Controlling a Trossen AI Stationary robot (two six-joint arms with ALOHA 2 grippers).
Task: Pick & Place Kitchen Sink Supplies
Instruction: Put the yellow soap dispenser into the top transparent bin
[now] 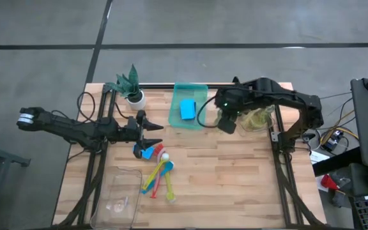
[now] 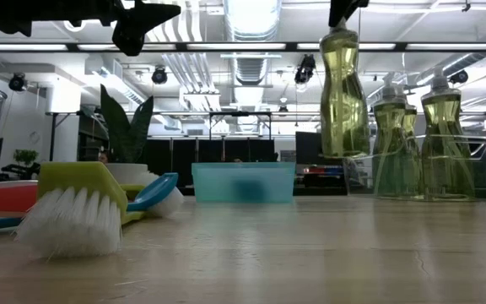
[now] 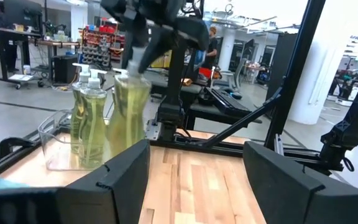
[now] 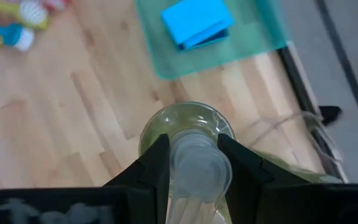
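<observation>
My right gripper (image 1: 226, 120) hangs over the table's right half, between the green tray and the clear tray, shut on a clear bottle of yellowish soap (image 2: 344, 95). More soap bottles (image 2: 440, 139) stand in a clear tray (image 1: 258, 119) at the right. A blue sponge (image 1: 187, 108) lies in the green tray (image 1: 199, 91). Several brushes with red, yellow, blue and green handles (image 1: 158, 174) lie on the wood near the middle. My left gripper (image 1: 149, 131) hovers open above the table, just beyond the brushes, touching nothing. My right gripper (image 4: 193, 147) pinches the soap bottle's pump neck (image 4: 195, 164) at its top between the two fingers. The fingers (image 4: 156, 155) come from above, pointing down. The bottle hangs upright below them, its base (image 2: 344, 154) lifted clear of the table.
A green potted plant in a white pot (image 1: 131, 89) stands at the far edge, left of the green tray. Another clear tray (image 1: 117, 197) lies at the near left corner. Bare wood stretches across the near right part of the table (image 1: 235, 185).
</observation>
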